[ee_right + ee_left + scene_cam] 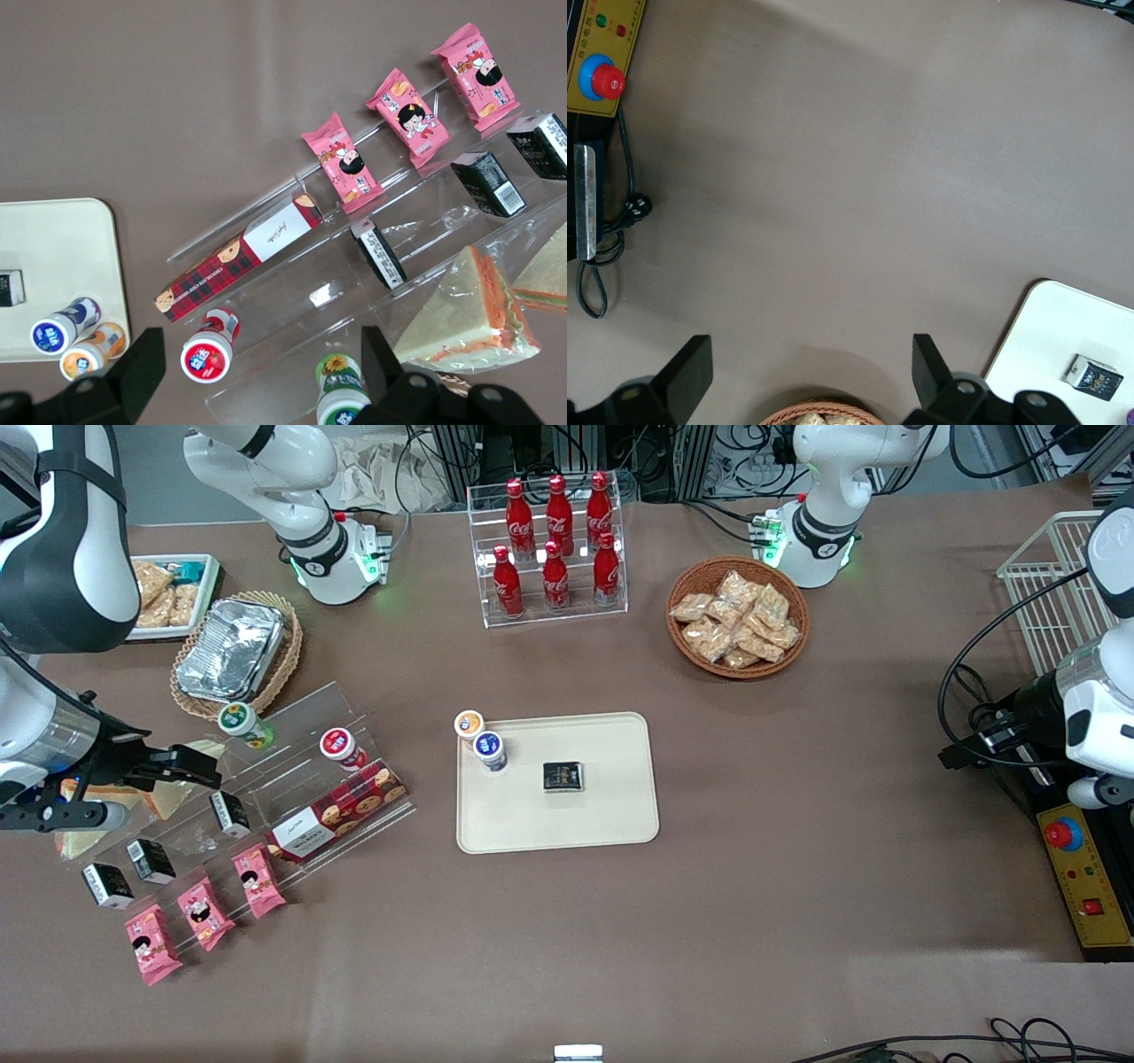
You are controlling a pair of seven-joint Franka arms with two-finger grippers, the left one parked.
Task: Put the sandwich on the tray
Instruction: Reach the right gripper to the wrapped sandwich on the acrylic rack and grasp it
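The sandwich is a clear-wrapped wedge of pale white bread with an orange and green cut edge, lying on the clear acrylic step shelf. In the front view it is mostly hidden under my arm. My right gripper is open and empty, hovering above the shelf with a green-capped bottle and a red-capped bottle below its gap; the sandwich lies just outside one finger. In the front view the gripper is at the working arm's end of the table. The cream tray lies mid-table and also shows in the right wrist view.
A second, tanner wedge lies beside the sandwich. The shelf also holds a cookie box, black boxes and pink packets. Two small bottles and a black box sit on the tray. A foil container, cola rack and snack basket stand farther back.
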